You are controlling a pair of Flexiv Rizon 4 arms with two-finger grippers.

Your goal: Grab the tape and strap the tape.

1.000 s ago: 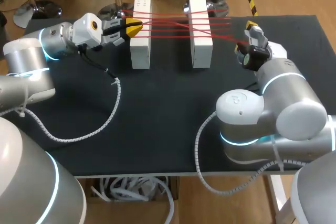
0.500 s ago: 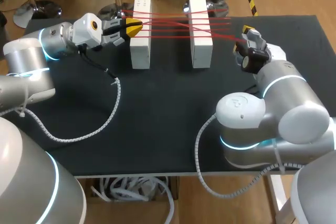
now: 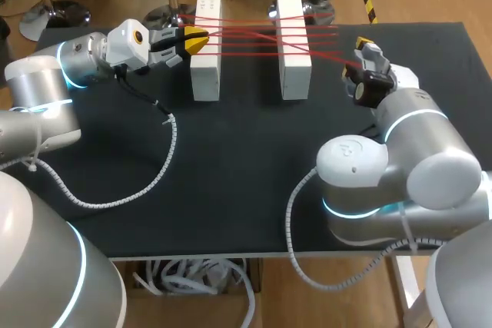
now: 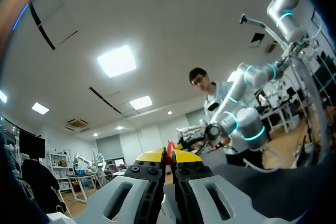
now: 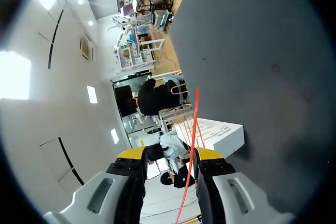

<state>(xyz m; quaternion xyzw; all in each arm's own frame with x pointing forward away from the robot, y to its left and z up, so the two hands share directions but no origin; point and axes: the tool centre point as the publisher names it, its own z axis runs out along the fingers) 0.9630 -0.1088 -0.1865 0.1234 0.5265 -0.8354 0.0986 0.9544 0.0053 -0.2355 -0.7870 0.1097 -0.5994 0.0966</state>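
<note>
Cabling comes nearest: a spiral-wrapped cable (image 3: 146,186) lies looped on the black table (image 3: 231,151) in the lower left of the head view, trailing from the left arm (image 3: 46,90). Beyond it, at the right of the frame, the right arm (image 3: 415,151) bends up to the right gripper (image 3: 367,44) in the upper right, near the right-hand white block (image 3: 294,67). Its wrist view shows the jaws spread. The red tape (image 5: 193,124) runs through the gap close along one finger, and I cannot see both fingers touching it, so it reads as threaded rather than pinched.

In the upper left of the head view, the left gripper (image 3: 196,38) sits against the top of the left-hand white block (image 3: 204,67). In its wrist view the jaws are pressed together with a sliver of red between the yellow tips, so it appears to pinch the tape's end. The red tape is strung in several straight, crossing lines between the two upright blocks at the top middle of the frame, and runs on to the right gripper.

By my judgement the tape is thin, light and springy, and holds a line even without tension. The best hold looks to be the free run between the right-hand block and the right gripper. Pinch it across its flat faces and pull gently, so the blocks do not tip.
</note>
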